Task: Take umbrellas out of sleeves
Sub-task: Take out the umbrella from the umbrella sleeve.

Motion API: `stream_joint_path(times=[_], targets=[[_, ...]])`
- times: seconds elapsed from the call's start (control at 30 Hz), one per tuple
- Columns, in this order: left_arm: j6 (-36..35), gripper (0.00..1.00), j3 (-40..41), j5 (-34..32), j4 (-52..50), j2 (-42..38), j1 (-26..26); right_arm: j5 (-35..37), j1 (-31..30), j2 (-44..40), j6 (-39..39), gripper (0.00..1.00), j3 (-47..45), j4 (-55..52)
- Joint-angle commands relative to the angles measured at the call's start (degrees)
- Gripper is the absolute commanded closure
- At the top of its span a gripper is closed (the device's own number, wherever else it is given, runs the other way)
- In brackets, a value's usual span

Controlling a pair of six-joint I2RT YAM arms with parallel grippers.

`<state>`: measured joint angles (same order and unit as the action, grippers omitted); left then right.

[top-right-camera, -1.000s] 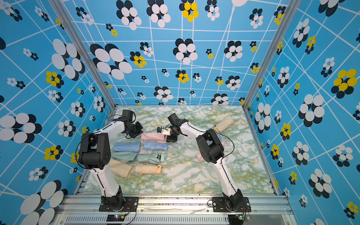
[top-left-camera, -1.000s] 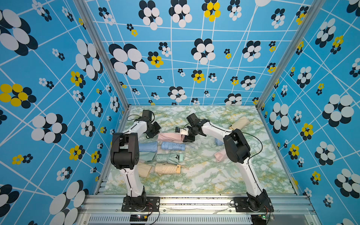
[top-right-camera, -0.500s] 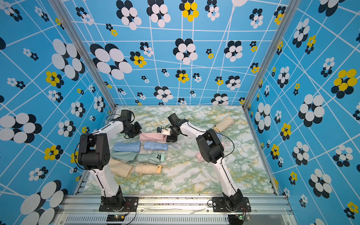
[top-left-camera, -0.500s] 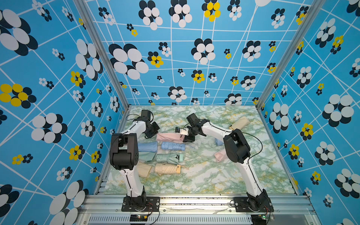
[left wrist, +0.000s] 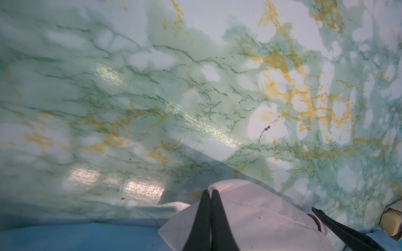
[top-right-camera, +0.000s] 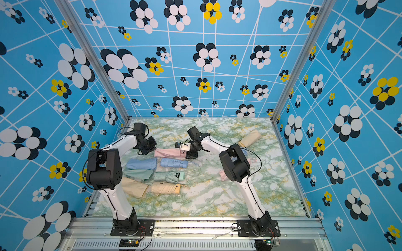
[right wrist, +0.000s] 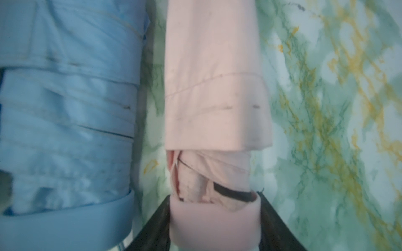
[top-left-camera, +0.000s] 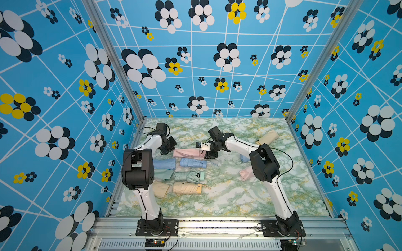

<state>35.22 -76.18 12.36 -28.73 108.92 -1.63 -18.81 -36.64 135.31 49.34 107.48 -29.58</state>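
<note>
Between the 2 fingers of your right pincer (right wrist: 214, 202), the pink umbrella (right wrist: 217, 173) is grasped by its handle, and the pink sleeve (right wrist: 217, 87) covers it ahead. Your left pincer (left wrist: 210, 194) is clenched on that sleeve's opposite end.

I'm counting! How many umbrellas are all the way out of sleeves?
3: blue umbrella at the back, mint umbrella in the middle, beige umbrella in front. The right arm may hide more.

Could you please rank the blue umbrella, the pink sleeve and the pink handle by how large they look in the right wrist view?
1. blue umbrella, partly cut off
2. pink sleeve
3. pink handle, smallest despite being nearest the camera
</note>
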Motion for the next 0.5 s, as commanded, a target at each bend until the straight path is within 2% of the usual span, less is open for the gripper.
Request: stream_joint_path(times=[0.0,0.47], targets=[[-1.7,1.0,-0.4,-2.7,-1.6,-2.6,-1.3,0.3,-0.1,-1.3,1.0,0.62,-1.4,-3.4],[-3.8,1.0,-0.7,-2.9,-2.7,-2.6,-2.3,0.2,-0.1,-1.4,1.0,0.63,-1.2,-3.5]])
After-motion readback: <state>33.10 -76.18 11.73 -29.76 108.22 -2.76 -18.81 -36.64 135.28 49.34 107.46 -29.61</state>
